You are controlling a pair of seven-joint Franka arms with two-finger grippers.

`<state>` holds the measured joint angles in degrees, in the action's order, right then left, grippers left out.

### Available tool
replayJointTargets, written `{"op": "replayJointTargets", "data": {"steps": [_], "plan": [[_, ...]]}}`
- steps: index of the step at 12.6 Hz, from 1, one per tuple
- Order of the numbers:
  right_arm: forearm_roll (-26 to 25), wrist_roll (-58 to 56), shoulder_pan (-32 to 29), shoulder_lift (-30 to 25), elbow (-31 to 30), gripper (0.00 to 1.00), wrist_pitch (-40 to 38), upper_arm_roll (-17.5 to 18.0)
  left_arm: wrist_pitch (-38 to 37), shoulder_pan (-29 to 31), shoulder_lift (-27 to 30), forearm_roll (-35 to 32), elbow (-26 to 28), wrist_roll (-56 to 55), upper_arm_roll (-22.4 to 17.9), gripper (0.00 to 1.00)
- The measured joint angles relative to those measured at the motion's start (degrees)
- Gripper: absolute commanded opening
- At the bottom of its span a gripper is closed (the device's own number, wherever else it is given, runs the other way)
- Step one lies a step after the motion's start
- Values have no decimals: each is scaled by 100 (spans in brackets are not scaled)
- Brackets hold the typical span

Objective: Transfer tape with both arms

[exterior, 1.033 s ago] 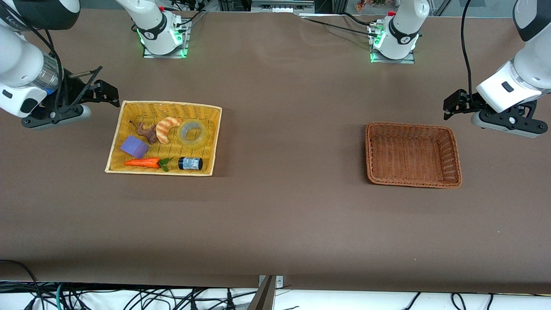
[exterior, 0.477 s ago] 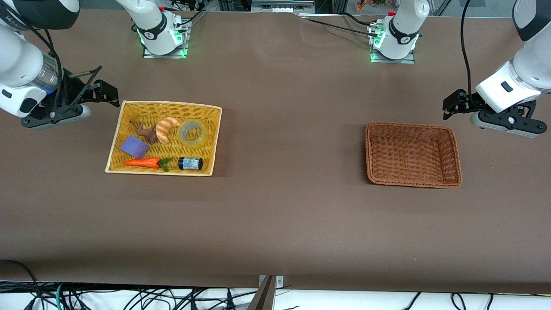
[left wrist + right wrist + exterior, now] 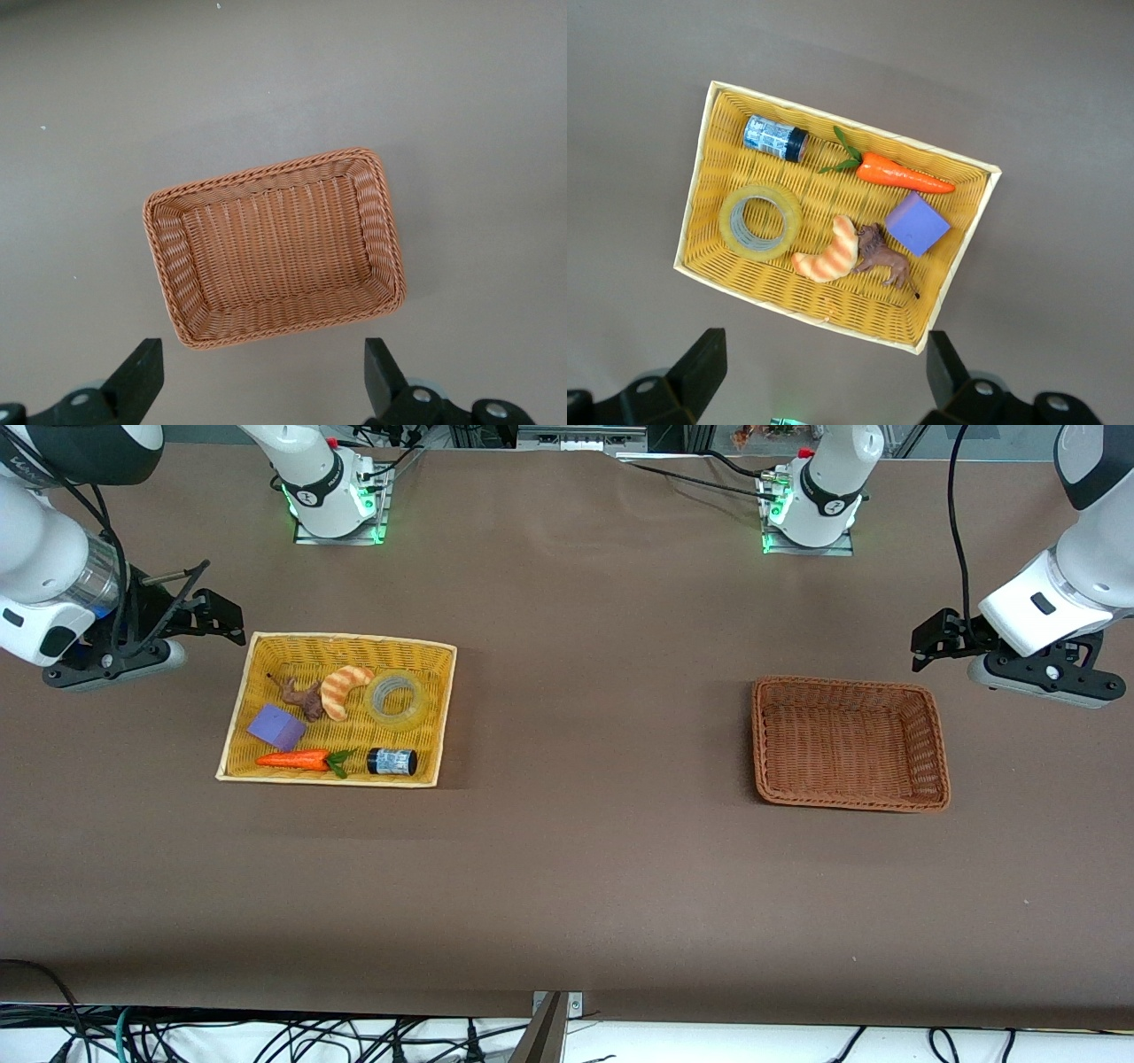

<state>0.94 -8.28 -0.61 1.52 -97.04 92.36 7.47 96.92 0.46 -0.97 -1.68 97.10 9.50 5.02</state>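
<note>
Tape (image 3: 395,699) untouched in yellow basket (image 3: 266,766), left gripper (image 3: 928,643) and right gripper (image 3: 219,616) wide open, empty.

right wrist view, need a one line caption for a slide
Open right gripper above the yellow basket holding the tape, croissant, carrot, jar, purple block and toy animal.

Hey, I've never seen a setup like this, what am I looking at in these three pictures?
Two white robot arms stand at a brown table, each ending in a two-finger tool. One picture looks down from across the table; the other two come from cameras on the arms' wrists. The right tool hangs open over the table beside a yellow basket that holds the tape, a croissant, a carrot, a purple block, a toy animal and a jar. The left tool hangs open beside an empty brown basket. Nothing is held.
</note>
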Motion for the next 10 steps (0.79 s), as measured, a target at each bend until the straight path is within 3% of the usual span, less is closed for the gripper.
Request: {"op": "replayJointTargets", "data": {"steps": [10], "plan": [[-116, 0, 3, 0, 52, 100, -6, 31, -5, -5, 0, 0, 0, 0, 0, 100]]}}
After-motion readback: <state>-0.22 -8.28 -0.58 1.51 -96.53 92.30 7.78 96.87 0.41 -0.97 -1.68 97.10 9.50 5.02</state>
